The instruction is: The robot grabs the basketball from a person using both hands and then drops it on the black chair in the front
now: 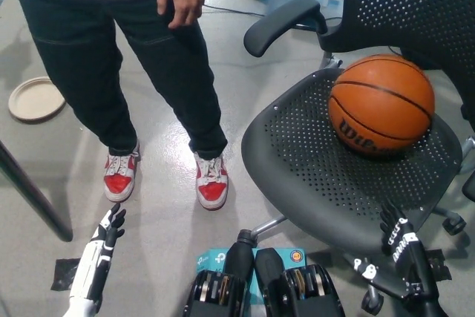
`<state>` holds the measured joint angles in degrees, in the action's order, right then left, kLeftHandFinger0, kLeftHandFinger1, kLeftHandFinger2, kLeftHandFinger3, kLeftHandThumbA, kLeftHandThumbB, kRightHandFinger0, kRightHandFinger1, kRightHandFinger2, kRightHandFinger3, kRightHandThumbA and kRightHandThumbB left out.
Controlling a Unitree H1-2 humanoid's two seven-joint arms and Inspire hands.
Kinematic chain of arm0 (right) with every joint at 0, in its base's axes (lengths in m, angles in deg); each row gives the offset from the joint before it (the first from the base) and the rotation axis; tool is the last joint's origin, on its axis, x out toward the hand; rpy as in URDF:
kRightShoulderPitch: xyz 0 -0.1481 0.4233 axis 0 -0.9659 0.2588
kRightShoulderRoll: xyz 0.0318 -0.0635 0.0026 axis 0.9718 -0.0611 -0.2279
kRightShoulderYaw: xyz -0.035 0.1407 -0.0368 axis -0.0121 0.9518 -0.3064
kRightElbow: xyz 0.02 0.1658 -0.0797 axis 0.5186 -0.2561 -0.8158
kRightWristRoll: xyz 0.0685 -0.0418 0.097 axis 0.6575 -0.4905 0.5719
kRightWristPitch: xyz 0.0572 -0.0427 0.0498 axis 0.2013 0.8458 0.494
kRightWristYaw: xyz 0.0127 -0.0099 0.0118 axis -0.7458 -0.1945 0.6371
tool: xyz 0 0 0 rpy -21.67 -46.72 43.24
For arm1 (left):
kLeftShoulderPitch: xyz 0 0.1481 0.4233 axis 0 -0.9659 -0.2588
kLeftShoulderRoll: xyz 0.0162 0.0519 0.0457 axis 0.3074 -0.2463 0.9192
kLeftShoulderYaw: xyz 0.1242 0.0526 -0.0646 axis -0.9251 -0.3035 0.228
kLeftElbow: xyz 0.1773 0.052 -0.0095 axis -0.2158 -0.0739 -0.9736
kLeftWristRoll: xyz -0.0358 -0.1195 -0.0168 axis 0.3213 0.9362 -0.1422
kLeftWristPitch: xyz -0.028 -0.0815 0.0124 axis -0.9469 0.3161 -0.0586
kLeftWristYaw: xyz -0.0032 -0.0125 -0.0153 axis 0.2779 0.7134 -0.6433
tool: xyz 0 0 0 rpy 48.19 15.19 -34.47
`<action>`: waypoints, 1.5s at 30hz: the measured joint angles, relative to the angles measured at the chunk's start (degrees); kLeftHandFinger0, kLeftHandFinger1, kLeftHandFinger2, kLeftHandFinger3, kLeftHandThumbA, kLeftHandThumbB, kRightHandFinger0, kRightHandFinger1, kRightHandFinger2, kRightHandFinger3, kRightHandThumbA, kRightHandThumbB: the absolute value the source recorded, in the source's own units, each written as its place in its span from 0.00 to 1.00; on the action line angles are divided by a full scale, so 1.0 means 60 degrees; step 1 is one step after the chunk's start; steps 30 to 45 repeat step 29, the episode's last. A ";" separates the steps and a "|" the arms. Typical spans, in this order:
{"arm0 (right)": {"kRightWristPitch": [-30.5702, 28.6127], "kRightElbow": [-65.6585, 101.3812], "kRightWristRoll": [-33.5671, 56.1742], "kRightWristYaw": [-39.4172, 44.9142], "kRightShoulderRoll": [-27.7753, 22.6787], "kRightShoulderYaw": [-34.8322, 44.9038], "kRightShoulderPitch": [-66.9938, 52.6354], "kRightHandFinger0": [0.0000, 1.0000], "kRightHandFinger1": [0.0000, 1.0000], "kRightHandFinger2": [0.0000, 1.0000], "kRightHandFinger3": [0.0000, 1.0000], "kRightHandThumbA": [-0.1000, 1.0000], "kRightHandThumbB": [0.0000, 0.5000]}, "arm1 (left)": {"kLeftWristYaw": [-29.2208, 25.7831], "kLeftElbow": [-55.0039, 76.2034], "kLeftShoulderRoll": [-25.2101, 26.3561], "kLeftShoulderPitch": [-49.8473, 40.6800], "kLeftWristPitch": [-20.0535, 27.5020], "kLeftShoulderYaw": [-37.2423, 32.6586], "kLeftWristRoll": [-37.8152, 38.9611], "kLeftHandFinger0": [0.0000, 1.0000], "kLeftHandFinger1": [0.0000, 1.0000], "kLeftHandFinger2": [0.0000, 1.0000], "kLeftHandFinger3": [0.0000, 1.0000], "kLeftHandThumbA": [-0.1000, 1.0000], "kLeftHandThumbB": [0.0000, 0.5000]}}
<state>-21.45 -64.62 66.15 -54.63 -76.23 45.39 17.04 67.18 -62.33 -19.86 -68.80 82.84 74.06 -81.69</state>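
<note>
Person (111, 42) is cut off above the waist by the top edge. My left hand (107, 229) is open, fingers extended; same w/ my right hand (393, 231). Black chair (312, 161) runs off the right edge, its base mostly hidden under the seat.

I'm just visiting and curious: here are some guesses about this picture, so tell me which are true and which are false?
1. The basketball rests on the seat of the black chair. True.
2. The white left hand is holding the ball. False: it is down near the floor, open, holding nothing.
3. The person wears red and white shoes. True.
4. The black right hand grips the ball. False: it is low by the seat's front edge, apart from the ball.
5. A round tan plate lies on the chair. False: it lies on the floor, at the picture's left.
</note>
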 measured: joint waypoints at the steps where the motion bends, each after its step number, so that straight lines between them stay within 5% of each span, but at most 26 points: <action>1: 0.0002 0.0007 -0.0004 0.0000 0.0000 0.0007 0.0005 1.00 1.00 1.00 1.00 1.00 0.54 | -0.0001 0.0001 0.0000 0.0006 -0.0001 0.0002 -0.0003 1.00 1.00 1.00 1.00 1.00 0.21; 7: 0.0004 0.0021 -0.0057 -0.0005 -0.0001 0.0016 0.0095 1.00 1.00 1.00 1.00 1.00 0.54 | -0.0003 0.0001 0.0001 0.0131 -0.0005 0.0026 -0.0009 1.00 1.00 1.00 1.00 1.00 0.34; 22: 0.0140 -0.0026 -0.0122 -0.0012 -0.0007 0.0132 0.0810 1.00 1.00 1.00 1.00 0.99 0.33 | 0.0000 0.0008 0.0098 0.0715 -0.0330 0.0058 -0.0092 1.00 1.00 1.00 1.00 0.90 0.24; 26: 0.0153 -0.0026 -0.0190 -0.0022 -0.0009 0.0144 0.0818 1.00 1.00 1.00 1.00 0.98 0.36 | 0.0002 0.0008 0.0098 0.0718 -0.0376 0.0057 -0.0080 1.00 1.00 1.00 1.00 0.87 0.17; 45: 0.0154 -0.0027 -0.0238 -0.0031 -0.0012 0.0145 0.0819 1.00 1.00 1.00 1.00 0.97 0.37 | 0.0002 0.0008 0.0098 0.0718 -0.0381 0.0057 -0.0075 1.00 1.00 1.00 1.00 0.86 0.16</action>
